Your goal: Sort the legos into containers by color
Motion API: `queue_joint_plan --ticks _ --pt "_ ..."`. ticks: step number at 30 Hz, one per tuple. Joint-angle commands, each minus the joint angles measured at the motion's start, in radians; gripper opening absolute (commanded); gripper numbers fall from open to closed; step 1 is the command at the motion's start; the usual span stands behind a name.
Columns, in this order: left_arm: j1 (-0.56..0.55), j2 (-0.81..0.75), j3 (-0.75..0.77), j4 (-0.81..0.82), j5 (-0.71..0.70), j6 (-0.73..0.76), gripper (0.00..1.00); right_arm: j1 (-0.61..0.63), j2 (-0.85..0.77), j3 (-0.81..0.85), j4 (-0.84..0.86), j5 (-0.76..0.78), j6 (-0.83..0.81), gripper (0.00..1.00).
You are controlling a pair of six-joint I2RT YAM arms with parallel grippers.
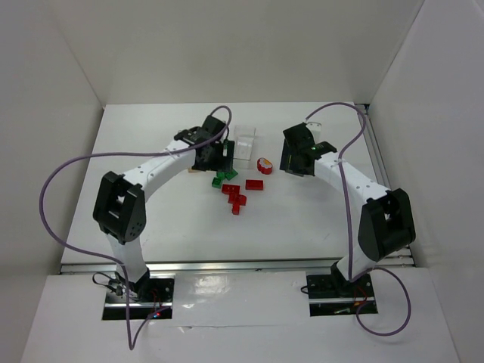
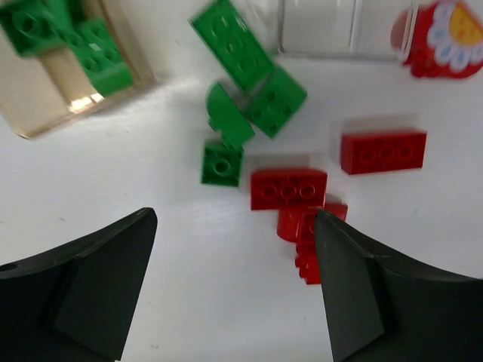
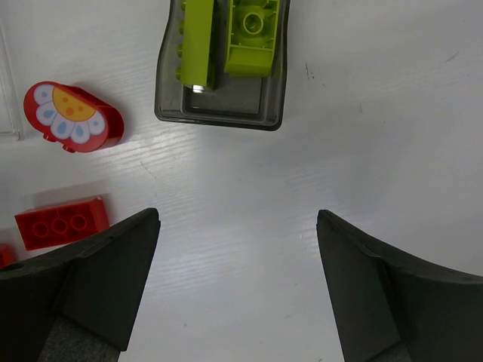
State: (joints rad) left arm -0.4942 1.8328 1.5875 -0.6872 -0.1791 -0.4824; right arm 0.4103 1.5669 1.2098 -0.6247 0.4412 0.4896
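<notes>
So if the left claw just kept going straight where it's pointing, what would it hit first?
Probably the bare table first: the left gripper hangs open, angled down at it. Just beyond lie a red brick and a small green brick, though depth is hard to judge.

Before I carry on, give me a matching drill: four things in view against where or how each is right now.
Things:
1. flower brick
2. yellow-green bricks
3. loose green bricks
4. left gripper

States:
A. open, nothing held
B. inside the right box
C. clustered beside the red bricks
D. alone, next to the clear box

Pairs: 1-D, 2-B, 3-C, 4-A
</notes>
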Motion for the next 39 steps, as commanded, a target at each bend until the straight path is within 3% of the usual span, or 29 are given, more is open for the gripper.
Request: queue_joint_plan --ticks 1,10,30,39 --pt "-0.003 0.006 -0.107 0.056 0.063 -0.045 0.95 0.01 -0.011 0.017 0.01 0.001 0.012 0.92" --pt "-0.012 0.059 -0.166 0.184 0.015 -0.078 0.88 0.01 -0.001 0.028 0.01 -0.013 0.012 0.92" --pt "0.006 0.14 -0.195 0.224 -0.068 -0.134 0.65 0.01 -0.01 0.008 0.0 -0.013 0.012 0.92" --pt "0.006 0.079 -0.179 0.178 -0.098 -0.099 0.36 0.01 -0.01 0.008 0.01 -0.013 0.012 0.92"
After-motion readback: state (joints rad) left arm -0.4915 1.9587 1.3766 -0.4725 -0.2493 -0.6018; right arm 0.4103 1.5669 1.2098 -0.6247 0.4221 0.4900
